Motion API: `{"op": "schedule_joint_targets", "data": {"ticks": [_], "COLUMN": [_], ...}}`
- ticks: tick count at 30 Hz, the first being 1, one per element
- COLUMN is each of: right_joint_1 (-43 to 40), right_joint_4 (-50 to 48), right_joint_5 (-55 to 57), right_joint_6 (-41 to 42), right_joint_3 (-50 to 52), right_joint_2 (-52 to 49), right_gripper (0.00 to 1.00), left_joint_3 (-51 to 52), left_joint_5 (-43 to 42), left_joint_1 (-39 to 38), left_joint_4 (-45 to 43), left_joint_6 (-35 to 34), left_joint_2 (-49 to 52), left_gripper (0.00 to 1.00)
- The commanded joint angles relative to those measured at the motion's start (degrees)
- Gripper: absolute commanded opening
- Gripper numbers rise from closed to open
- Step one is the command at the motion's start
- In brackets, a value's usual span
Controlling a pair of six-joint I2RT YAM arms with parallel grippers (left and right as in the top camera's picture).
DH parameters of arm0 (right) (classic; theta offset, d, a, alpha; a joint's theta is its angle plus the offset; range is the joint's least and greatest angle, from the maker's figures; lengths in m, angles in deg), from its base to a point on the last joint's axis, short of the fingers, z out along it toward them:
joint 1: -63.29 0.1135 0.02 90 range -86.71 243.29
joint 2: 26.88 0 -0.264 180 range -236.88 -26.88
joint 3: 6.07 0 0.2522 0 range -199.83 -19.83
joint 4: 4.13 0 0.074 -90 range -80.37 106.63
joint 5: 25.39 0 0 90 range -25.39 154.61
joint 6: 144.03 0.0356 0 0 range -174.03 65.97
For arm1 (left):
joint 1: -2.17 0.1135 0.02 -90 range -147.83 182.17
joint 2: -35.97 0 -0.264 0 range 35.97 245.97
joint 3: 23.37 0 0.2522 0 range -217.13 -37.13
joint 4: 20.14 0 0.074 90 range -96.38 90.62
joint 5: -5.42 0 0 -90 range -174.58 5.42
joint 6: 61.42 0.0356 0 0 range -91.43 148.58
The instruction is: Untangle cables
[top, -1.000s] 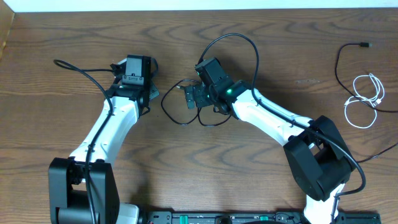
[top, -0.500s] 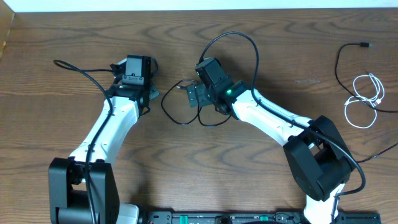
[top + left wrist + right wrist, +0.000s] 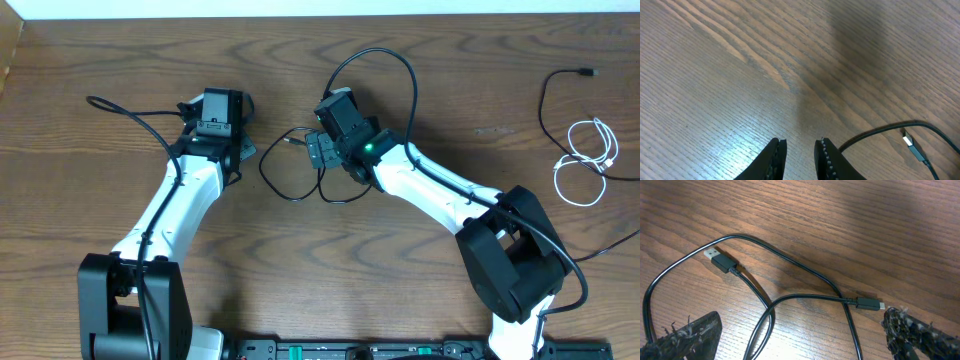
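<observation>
One black cable (image 3: pixel 266 175) lies in a loose loop on the wooden table (image 3: pixel 300 270) between the two arms. In the right wrist view this cable (image 3: pixel 790 300) crosses over itself, with a USB plug (image 3: pixel 720 260) at the left and a small plug (image 3: pixel 867 303) at the right. My right gripper (image 3: pixel 805 337) (image 3: pixel 318 154) stands wide open just above the loop, one finger on each side. My left gripper (image 3: pixel 800 147) (image 3: pixel 244 152) is slightly open with nothing between its fingers; the cable's end (image 3: pixel 880 135) lies to its right. A white cable (image 3: pixel 585 165) and another black cable (image 3: pixel 543 110) lie far right.
Thick black cords run from each arm: one arcs left of the left arm (image 3: pixel 130 112), one loops above the right arm (image 3: pixel 400 70). The table's far edge meets a white wall (image 3: pixel 320 8). The arm bases stand at the near edge.
My right gripper has shifted slightly up and to the right over the loop. My left arm has stayed in place.
</observation>
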Motion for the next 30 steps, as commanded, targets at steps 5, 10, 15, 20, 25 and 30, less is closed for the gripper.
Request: {"op": "schedule_joint_targets", "data": {"ticks": [5, 10, 15, 20, 25, 30], "right_joint_1": [0.4, 0.4, 0.4, 0.4, 0.4, 0.4], "right_joint_4": [-0.1, -0.1, -0.1, -0.1, -0.1, -0.1], "right_joint_5": [1.3, 1.3, 1.3, 1.3, 1.3, 1.3], "right_joint_6": [-0.9, -0.9, -0.9, -0.9, -0.9, -0.9], "right_joint_3": [0.4, 0.4, 0.4, 0.4, 0.4, 0.4], "right_joint_2": [-0.2, -0.2, -0.2, -0.2, -0.2, -0.2], "right_gripper": [0.99, 0.99, 0.99, 0.99, 0.99, 0.99], "left_joint_3": [0.7, 0.7, 0.7, 0.7, 0.7, 0.7], "left_joint_5": [-2.4, -2.4, -2.7, -2.7, -2.9, -2.9], "left_joint_1": [0.0, 0.0, 0.0, 0.0, 0.0, 0.0], "left_joint_4": [-0.3, -0.3, -0.3, 0.2, 0.6, 0.5], "left_joint_6": [-0.1, -0.1, -0.1, -0.1, -0.1, -0.1], "left_joint_2": [0.2, 0.2, 0.2, 0.2, 0.2, 0.2], "left_gripper": [0.23, 0.08, 0.08, 0.08, 0.08, 0.07]}}
